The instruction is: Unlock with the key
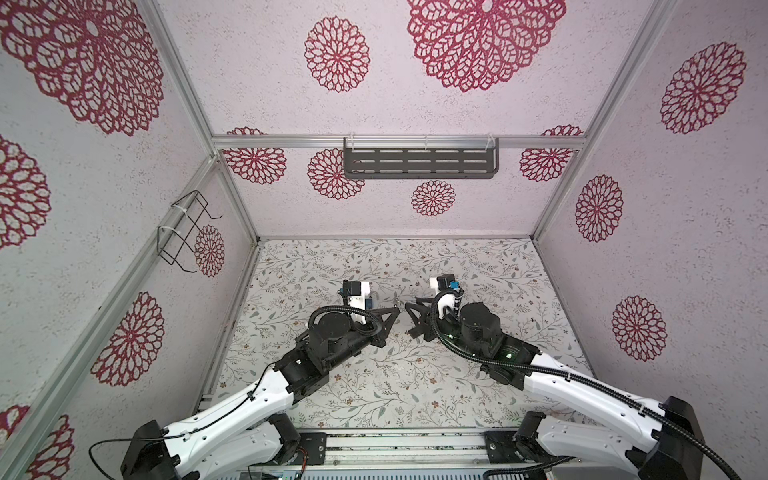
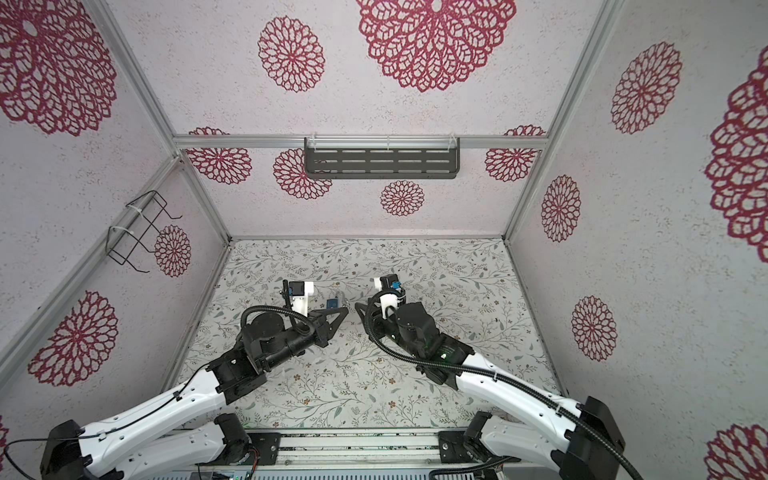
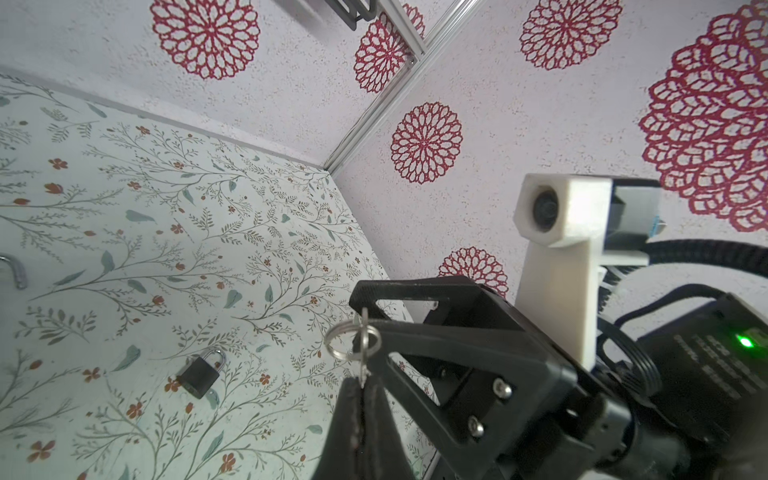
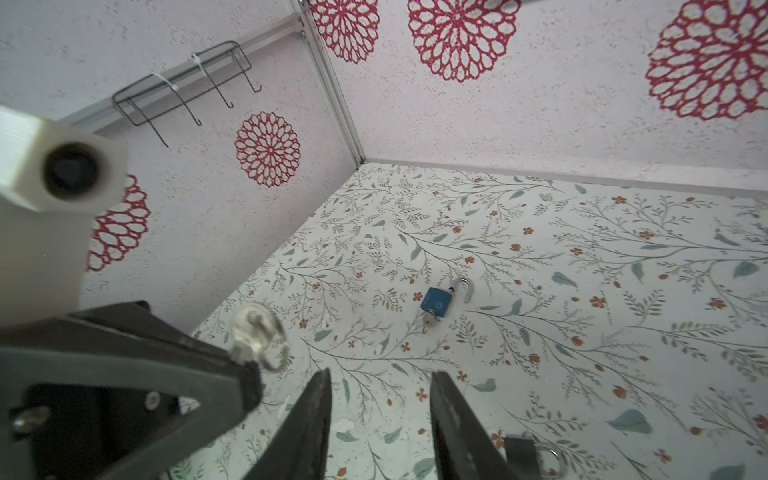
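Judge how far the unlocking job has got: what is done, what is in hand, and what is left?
Done: the blue metal padlock lies with its shackle swung open and a small key in its keyhole. In hand: the left gripper is shut on a silver key with a ring; the right gripper stands open and empty. Left: the small black padlock on the table has its shackle closed.

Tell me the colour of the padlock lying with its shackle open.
The padlock is blue; the right wrist view shows it best.
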Robot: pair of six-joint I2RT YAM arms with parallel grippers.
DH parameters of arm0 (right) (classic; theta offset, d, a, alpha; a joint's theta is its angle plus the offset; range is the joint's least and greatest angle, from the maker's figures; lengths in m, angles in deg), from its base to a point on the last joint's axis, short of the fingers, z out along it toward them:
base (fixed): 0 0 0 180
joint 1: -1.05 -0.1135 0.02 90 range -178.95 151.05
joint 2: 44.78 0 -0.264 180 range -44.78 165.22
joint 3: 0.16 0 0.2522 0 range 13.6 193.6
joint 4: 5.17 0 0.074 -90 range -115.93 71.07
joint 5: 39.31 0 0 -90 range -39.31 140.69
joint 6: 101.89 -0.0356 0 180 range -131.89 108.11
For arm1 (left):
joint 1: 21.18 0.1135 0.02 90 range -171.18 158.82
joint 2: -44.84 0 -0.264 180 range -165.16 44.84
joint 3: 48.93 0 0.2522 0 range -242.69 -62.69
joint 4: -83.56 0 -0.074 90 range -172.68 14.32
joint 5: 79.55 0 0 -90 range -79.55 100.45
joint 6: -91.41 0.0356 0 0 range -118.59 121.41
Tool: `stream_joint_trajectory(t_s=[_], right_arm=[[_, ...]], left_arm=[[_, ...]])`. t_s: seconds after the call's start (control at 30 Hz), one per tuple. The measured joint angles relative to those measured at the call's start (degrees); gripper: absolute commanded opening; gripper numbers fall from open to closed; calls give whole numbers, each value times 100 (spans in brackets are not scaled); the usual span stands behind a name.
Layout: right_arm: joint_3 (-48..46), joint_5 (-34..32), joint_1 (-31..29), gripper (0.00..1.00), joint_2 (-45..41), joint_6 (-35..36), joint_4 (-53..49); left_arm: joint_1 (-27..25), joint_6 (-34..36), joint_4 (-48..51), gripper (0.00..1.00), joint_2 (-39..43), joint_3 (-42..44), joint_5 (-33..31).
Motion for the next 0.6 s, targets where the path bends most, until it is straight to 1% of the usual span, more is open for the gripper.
stream_joint_trajectory(t_s=[0.13,0.2,0.27,0.43,0.6], right_arm=[[295,212,389,57,-83,-133,-619],[431,387,588,60,-149,-249,-914],[560,590,778,62,-212,-459,-1268],[640,1237,1110,63,-334,-1147,-1858],[640,1818,1351,59,-457,-2006,-2205]], left_arm=[[76,726,343,0,-15,-199,4],[87,1217,533,0,-59,-321,-24],[90,1864,682,0,-153,-446,-109],[90,3436,752,0,-372,-511,-376],[76,4959,669,0,-629,-501,-706]])
